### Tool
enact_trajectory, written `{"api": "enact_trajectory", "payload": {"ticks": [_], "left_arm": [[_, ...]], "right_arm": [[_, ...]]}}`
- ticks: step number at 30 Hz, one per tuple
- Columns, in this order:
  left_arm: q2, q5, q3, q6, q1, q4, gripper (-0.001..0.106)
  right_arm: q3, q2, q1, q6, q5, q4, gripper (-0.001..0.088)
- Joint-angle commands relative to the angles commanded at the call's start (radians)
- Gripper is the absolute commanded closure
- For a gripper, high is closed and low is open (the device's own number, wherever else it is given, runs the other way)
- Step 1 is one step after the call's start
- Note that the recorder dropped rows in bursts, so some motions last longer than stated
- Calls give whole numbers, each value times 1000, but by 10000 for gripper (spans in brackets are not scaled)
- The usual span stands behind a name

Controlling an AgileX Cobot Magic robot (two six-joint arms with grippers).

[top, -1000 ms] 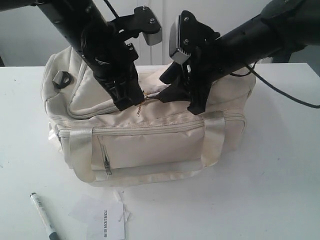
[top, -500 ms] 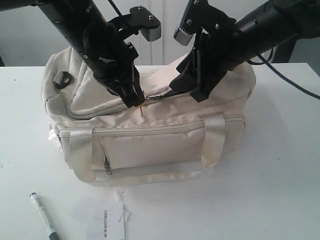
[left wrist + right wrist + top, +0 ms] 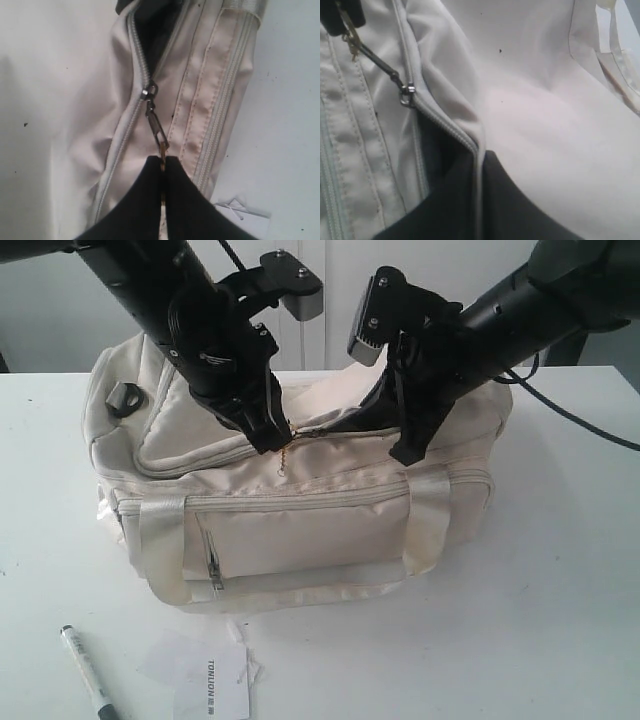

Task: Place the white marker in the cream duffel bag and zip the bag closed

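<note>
The cream duffel bag sits in the middle of the surface, its top zipper partly undone and dark lining showing in the gap. The white marker lies outside it, well apart, by the surface's left corner nearest the exterior camera and just beside a paper tag.

The left claw is pinched narrow on the end of the zipper pull, which runs taut from the slider. The right claw is pressed together on the fabric lip at the edge of the opening, with a thin seam caught between its tips.

We judge the bag soft and light. The cloth creases and lifts where it is gripped, so it will sag and drag unless one claw braces it while the other works the slider. The small metal pull is the right place to hold for zipping, though it looks slippery and easy to lose.

The marker looks stiff, smooth and very light, and it may roll. We would take it across the middle of its barrel, clear of the cap.
</note>
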Motion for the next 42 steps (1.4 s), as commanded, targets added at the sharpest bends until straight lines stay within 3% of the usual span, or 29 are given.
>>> {"api": "enact_trajectory", "payload": {"ticks": [7, 15, 42], "left_arm": [[-6, 53, 0, -15, 0, 23, 1053], [-6, 96, 0, -102, 0, 132, 1053], [-73, 150, 0, -184, 0, 232, 1053]], "right_arm": [[0, -8, -2, 13, 2, -2, 868], [0, -8, -2, 13, 4, -2, 868], [0, -8, -4, 48, -2, -2, 868]]}}
